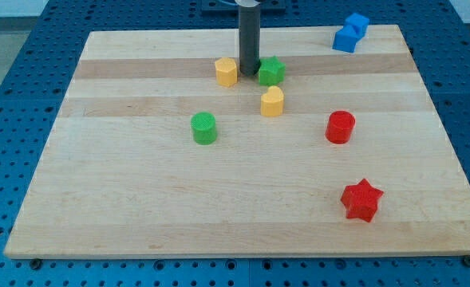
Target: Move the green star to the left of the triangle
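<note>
The green star [271, 72] lies near the top middle of the wooden board [139, 199]. My tip [249, 74] is down on the board just left of the star, at or close to its left edge, between it and a yellow hexagon [227, 72]. A blue block [350, 33] of angular shape sits at the board's top right corner. I cannot make out a clear triangle shape among the blocks.
A yellow block [272, 102] lies just below the green star. A green cylinder [204, 127] lies left of centre. A red cylinder [340, 127] is at the right and a red star [361, 199] at the lower right.
</note>
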